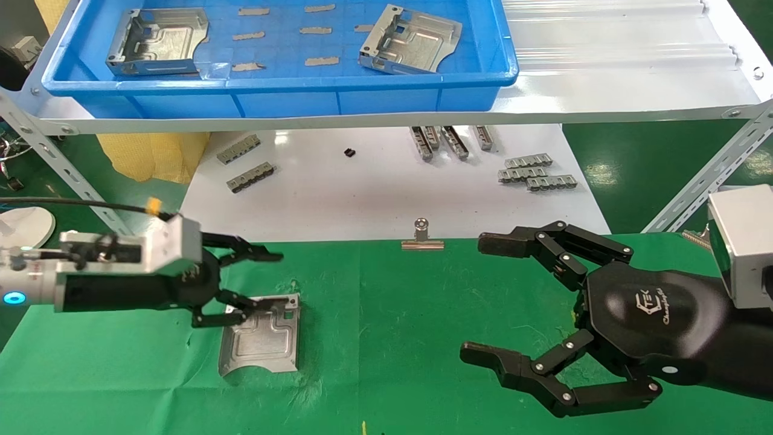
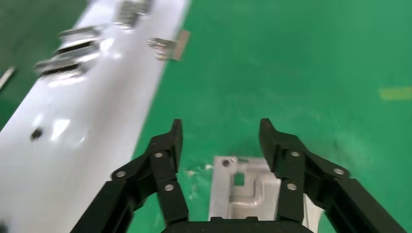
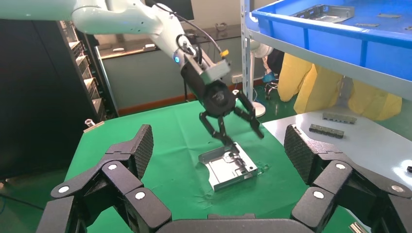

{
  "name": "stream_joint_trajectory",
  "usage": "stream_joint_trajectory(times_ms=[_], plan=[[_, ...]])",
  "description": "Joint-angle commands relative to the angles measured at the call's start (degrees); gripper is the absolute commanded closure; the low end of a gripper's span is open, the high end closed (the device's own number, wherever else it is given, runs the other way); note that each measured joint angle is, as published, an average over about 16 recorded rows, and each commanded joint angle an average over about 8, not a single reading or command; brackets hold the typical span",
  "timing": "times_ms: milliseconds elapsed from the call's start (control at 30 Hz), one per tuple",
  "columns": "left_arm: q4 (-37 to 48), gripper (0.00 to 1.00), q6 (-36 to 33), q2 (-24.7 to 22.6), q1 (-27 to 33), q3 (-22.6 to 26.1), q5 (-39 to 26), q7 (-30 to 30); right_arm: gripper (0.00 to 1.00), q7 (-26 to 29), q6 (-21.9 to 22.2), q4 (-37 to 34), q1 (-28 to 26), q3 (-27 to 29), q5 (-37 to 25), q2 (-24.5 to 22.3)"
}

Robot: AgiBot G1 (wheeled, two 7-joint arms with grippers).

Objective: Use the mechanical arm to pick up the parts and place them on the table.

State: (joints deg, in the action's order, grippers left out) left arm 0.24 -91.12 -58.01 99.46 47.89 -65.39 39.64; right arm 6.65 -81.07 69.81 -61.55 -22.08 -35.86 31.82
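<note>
A grey sheet-metal part (image 1: 261,334) lies flat on the green table (image 1: 386,338). It also shows in the left wrist view (image 2: 245,187) and the right wrist view (image 3: 228,165). My left gripper (image 1: 256,281) is open and empty just above the part's far left corner; in the left wrist view (image 2: 221,133) its fingers stand wide apart over the part. Two more parts, one on the left (image 1: 158,42) and one on the right (image 1: 409,40), lie in the blue bin (image 1: 278,90) on the shelf. My right gripper (image 1: 483,299) is open and empty over the table at the right.
A glossy white board (image 1: 386,193) behind the cloth holds small ridged strips (image 1: 534,172) and a silver binder clip (image 1: 422,237) at its front edge. The pale grey shelf (image 1: 604,78) overhangs the board, with slanted struts on both sides. A yellow mark (image 2: 394,92) is on the cloth.
</note>
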Motion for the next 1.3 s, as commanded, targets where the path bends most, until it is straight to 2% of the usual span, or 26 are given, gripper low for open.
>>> stream_joint_trajectory(times_ms=[33, 300, 467, 1300], plan=[[0.48, 0.00, -0.35, 0.66, -0.54, -0.95, 1.36, -2.02, 0.00, 0.00, 0.00, 0.00, 0.00, 0.00, 0.00, 0.00], [0.38, 0.00, -0.34, 0.85, -0.86, -1.23, 1.77, -2.20, 0.00, 0.00, 0.01, -0.01, 0.01, 0.00, 0.00, -0.01], [-2.51, 0.00, -0.11, 1.63, -2.22, -2.31, 2.48, -3.88, 0.00, 0.00, 0.01, -0.01, 0.01, 0.00, 0.00, -0.01], [-33.14, 0.00, 2.27, 10.81, -17.54, -15.01, 11.52, -23.86, 0.00, 0.00, 0.01, -0.01, 0.01, 0.00, 0.00, -0.01]])
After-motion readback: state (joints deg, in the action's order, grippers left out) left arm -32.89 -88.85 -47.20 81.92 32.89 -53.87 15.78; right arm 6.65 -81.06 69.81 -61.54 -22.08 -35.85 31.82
